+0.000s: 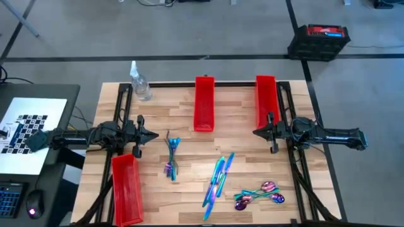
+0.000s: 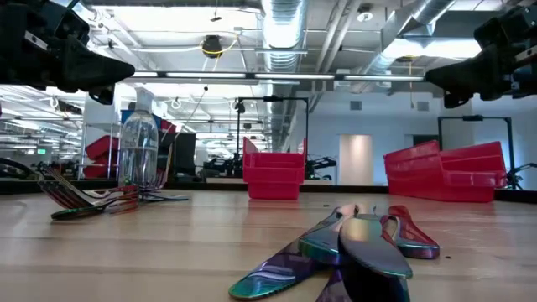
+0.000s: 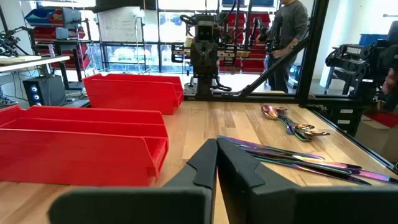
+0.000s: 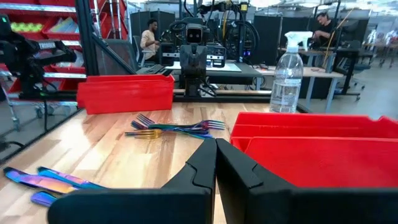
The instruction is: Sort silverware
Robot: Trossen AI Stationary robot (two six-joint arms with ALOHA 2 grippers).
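Three groups of iridescent silverware are seen lying on the wooden counter (image 1: 189,107), none yet placed in a bin: a bundle of forks (image 1: 172,155), a row of knives (image 1: 218,180) and a cluster of spoons (image 1: 261,193). The forks are laid with their long axis running from the far edge toward the near edge, tines at both ends, just beside and slightly nearer than the left end effector (image 1: 153,135), whose fingers are pressed together with nothing held. The right end effector (image 1: 255,132) is likewise pressed together and empty, held above the counter at its right side; the spoons lie nearer the front edge from it, their long axis roughly crosswise, and the knives lie diagonally between the two other groups. The forks are judged the closest target for the left arm, the spoons for the right arm, so the fingers would have to be spread before any pickup. Three long red bins are counted: one (image 1: 126,189) at the near left corner, one (image 1: 203,104) at the far middle, one (image 1: 266,98) at the far right. About four knives and about four spoons can be made out; the forks overlap too closely for an exact count. One clear spray bottle (image 1: 140,82) is stood at the far left.
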